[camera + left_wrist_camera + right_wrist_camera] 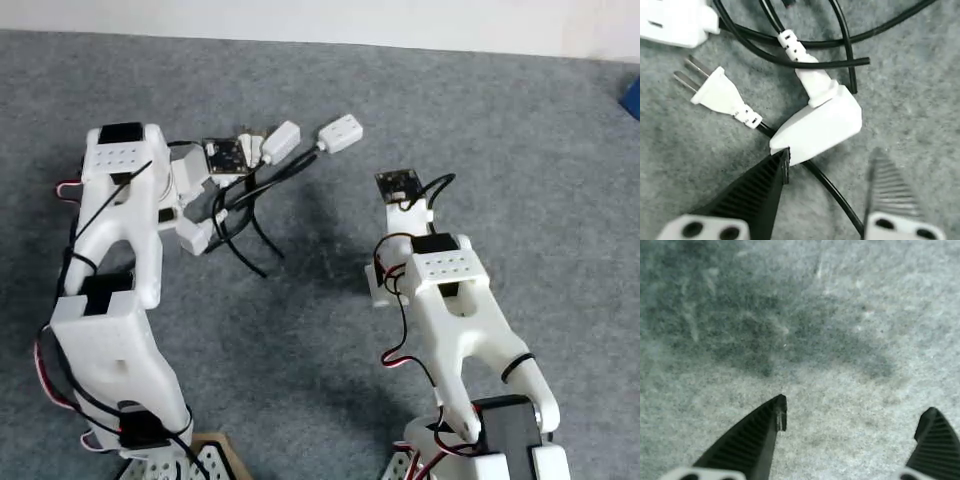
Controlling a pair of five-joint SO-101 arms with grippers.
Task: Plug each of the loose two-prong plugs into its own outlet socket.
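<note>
My left gripper [827,160] is open just above the grey carpet, and a white outlet socket with a plug [820,120] in it lies right ahead of its fingers, touching the tip of the dark finger [772,175]. Beside it rests a straight white two-prong plug [717,95], prongs bare and pointing toward a white outlet socket [675,20]. In the high view two outlet sockets [282,140] [340,132] lie at the back, past the left gripper [205,205]. My right gripper [855,420] is open over bare carpet, apart from the cords, with nothing between its fingers; it stands at mid-table [408,205].
Black cables [840,42] loop and cross around the plugs and trail toward the table's middle [250,235]. A wooden corner [215,445] sits by the left arm's base. Something blue [632,95] shows at the far right edge. Grey carpet [520,170] covers the table.
</note>
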